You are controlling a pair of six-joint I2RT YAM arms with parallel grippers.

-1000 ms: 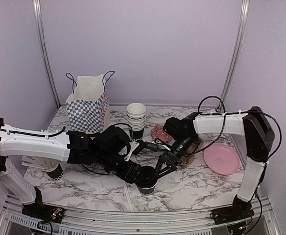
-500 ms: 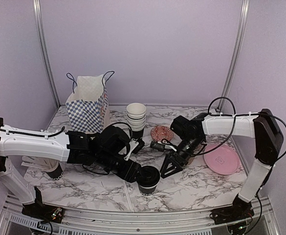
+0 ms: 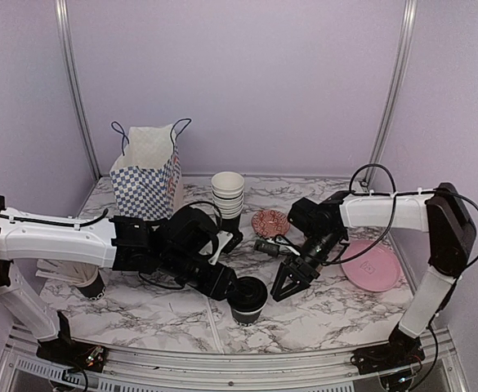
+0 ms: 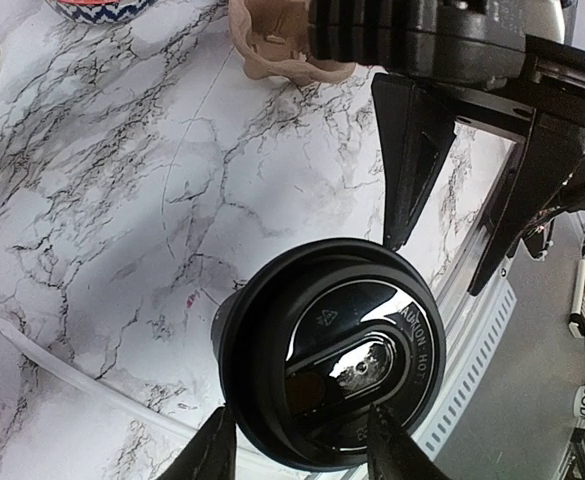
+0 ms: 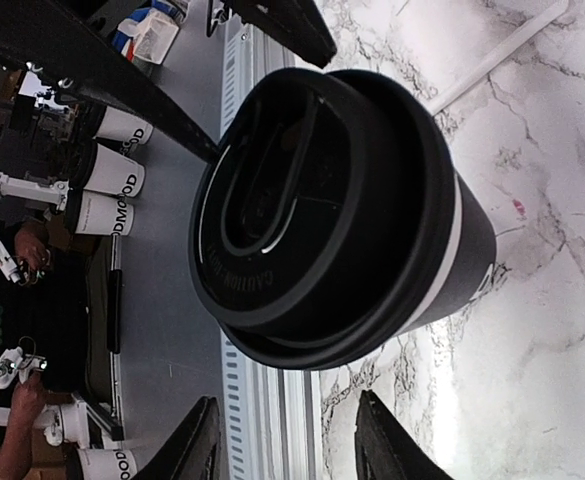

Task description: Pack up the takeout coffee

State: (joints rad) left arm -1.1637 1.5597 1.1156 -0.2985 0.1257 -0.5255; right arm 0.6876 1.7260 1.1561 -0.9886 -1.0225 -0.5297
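The lidded takeout coffee stands mid near edge of the table, the left gripper part-open at the lid's edge, hold uncertain, the right gripper spread empty just beside; likely next, a firm lift toward the far-left bag.

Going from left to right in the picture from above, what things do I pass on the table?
Checked paper bag → stack of cups → small red dish → pink plate

The takeout coffee stands on the table, cup stack and bag behind it.
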